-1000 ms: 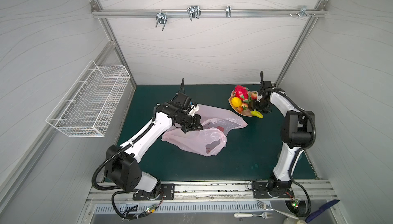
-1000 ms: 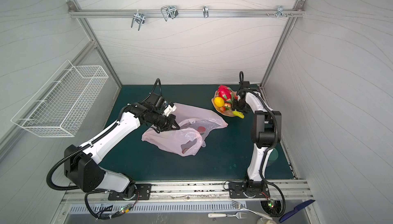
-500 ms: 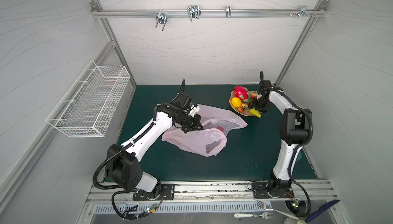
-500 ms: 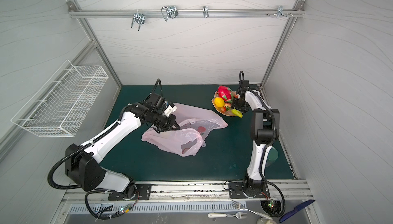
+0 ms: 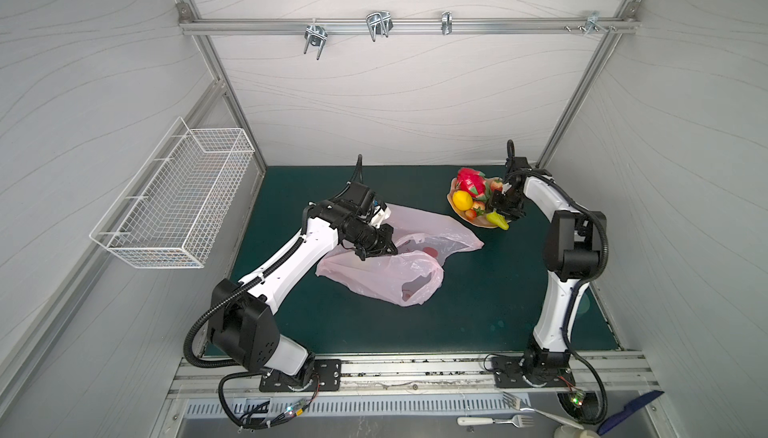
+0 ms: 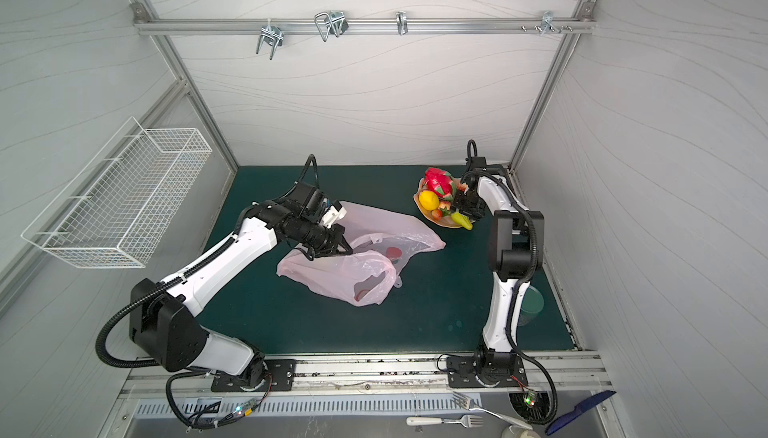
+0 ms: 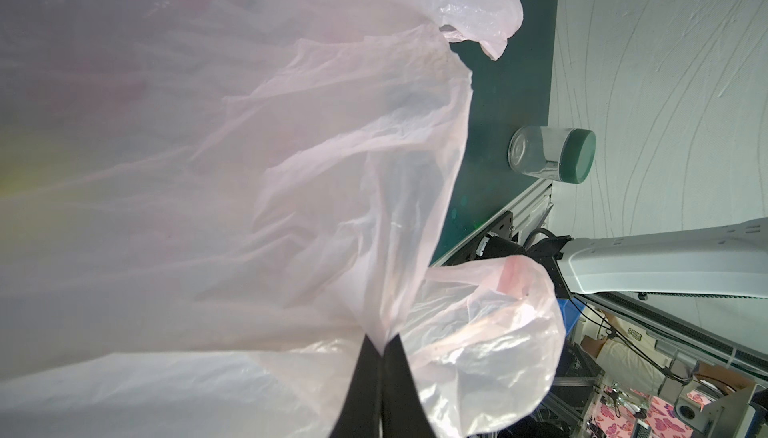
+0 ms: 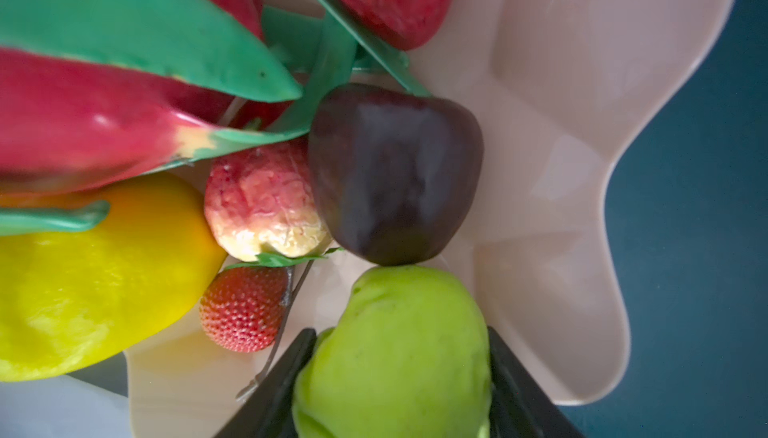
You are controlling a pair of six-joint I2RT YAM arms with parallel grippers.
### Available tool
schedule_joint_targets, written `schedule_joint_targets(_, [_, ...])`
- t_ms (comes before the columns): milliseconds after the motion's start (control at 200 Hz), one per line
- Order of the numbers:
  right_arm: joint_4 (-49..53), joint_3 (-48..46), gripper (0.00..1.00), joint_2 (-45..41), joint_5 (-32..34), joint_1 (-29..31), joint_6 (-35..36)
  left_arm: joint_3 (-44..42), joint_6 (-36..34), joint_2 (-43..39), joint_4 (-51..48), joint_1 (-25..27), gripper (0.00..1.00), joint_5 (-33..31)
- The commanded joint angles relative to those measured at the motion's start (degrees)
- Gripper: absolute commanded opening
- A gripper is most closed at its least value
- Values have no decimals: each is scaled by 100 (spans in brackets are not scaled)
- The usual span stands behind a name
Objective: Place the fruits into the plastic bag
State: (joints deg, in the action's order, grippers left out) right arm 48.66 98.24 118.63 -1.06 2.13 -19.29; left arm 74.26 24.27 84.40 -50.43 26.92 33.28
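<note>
The left arm (image 5: 291,257) and right arm (image 5: 552,311) have white link shells and black joint housings, trailed by black corrugated conduit (image 5: 187,344). Black base plates (image 5: 328,373) carry silver screws. The left end effector (image 7: 381,342) and right end effector (image 8: 399,332) have flat black fingers.

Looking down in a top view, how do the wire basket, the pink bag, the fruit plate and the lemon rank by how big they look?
1. wire basket; it hangs higher, nearer the camera, so its lead over the bag is unsure.
2. plastic bag
3. plate
4. lemon
</note>
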Motion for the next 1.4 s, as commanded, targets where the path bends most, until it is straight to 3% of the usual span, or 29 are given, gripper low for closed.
schedule_joint_targets(0, [358, -7, 25, 183, 243, -72, -87, 185, -107, 25, 76, -24, 0, 83])
schedule_joint_targets(220, [211, -282, 24, -96, 665, -123, -237, 151, -105, -6, 81, -25, 0, 81])
schedule_joint_targets(465, [-429, -580, 27, -542, 52, -169, -429, 124, -107, -46, 87, -27, 0, 66])
schedule_joint_targets(720, [-196, -76, 28, -472, -246, -204, -418, 124, -107, -64, 102, -20, 0, 56])
schedule_joint_targets(1396, [-409, -257, 29, -761, -384, -296, -409, 106, -93, -55, 126, -26, 0, 74])
